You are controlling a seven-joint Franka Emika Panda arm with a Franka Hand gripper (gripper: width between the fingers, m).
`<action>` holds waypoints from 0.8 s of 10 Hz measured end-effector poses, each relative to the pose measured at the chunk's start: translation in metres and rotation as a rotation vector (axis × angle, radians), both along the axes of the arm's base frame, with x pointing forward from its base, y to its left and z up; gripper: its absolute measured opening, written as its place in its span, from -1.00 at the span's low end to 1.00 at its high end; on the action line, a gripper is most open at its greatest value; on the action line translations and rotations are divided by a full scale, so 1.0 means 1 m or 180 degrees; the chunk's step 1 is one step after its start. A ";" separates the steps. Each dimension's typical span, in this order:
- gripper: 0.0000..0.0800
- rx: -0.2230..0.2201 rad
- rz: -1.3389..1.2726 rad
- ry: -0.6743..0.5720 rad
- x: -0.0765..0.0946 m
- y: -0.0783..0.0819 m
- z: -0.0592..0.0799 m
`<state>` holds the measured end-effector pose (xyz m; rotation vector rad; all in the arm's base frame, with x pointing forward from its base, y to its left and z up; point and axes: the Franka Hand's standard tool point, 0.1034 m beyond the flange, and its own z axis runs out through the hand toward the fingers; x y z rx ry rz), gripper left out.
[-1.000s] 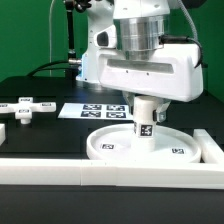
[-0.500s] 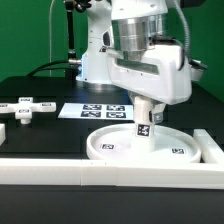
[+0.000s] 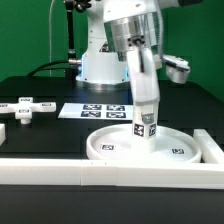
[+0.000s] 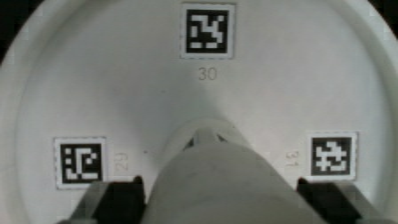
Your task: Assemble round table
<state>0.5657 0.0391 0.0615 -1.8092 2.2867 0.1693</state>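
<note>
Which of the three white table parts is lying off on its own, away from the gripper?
The cross-shaped piece, on the black table at the exterior view's left. The post stands upright on the disc, held by the gripper.

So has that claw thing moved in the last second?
Yes. The gripper has twisted on the spot: its broad side now shows edge-on, while it stays over the middle of the disc, shut on the post.

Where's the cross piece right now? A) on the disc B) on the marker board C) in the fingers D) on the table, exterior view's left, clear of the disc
D: the cross piece lies on the black table, apart from the disc, which carries only the post.
</note>
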 end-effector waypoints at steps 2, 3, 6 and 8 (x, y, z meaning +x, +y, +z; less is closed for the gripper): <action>0.02 0.0103 -0.0464 0.0055 0.001 -0.001 0.001; 0.02 0.0136 -0.0545 0.0057 0.002 -0.001 0.001; 0.40 0.0017 -0.0079 0.0067 0.006 0.010 0.003; 0.61 0.0000 0.0301 -0.0011 0.006 0.012 0.004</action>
